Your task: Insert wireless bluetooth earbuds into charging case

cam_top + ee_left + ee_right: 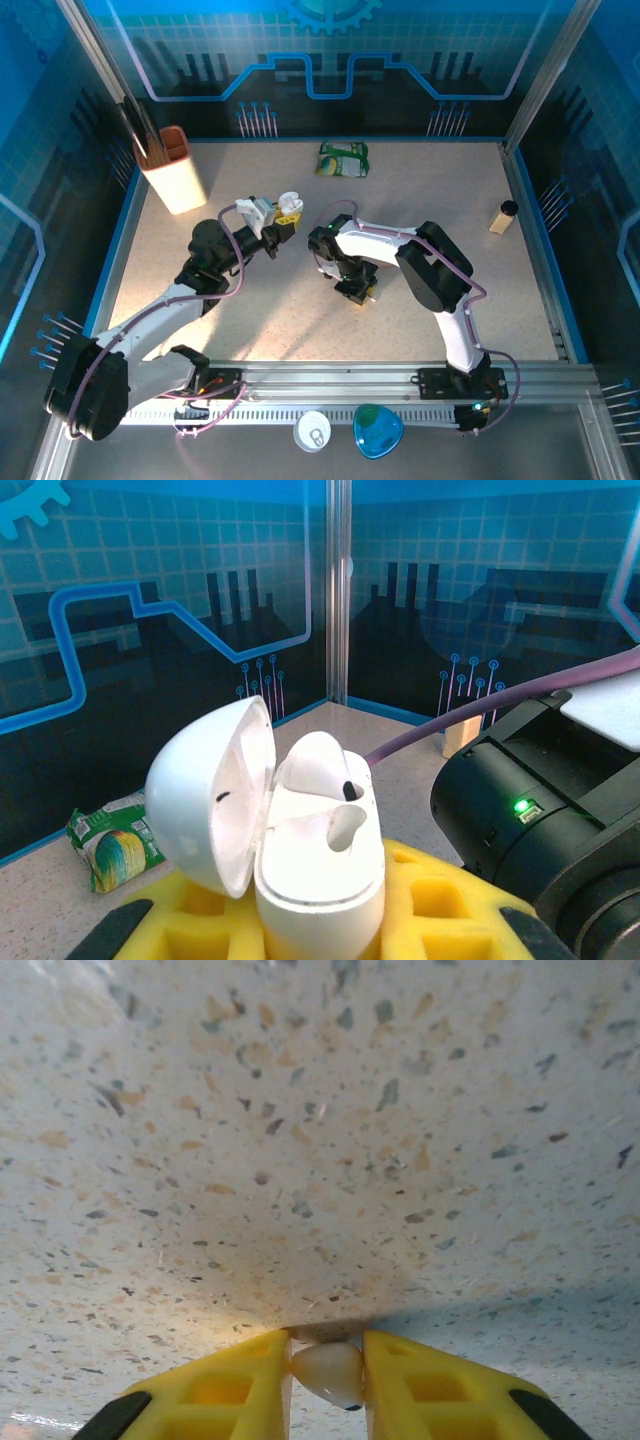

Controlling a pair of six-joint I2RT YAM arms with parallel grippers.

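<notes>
A: The right gripper (327,1368) is pinching a white earbud (322,1372) at its very tips, down at the table (320,1160).

B: The left gripper (320,920) clamps the open case (320,875) (one slot (345,825) looks empty). With so thin a grip, the bud could twist or drop when lifted.

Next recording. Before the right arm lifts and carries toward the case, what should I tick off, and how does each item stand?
1. Charging case gripped by the left end effector: ok, it sits between the yellow pads.
2. Lid swung open: ok.
3. Free slot available: ok; the neighbouring slot holds the seated earbud.
4. Loose earbud between the pads of the right end effector: ok, both pads touch it.
5. Grip firm enough to lift it off the table: cannot tell.
6. Loose earbud's stem oriented for the slot: cannot tell.
</notes>
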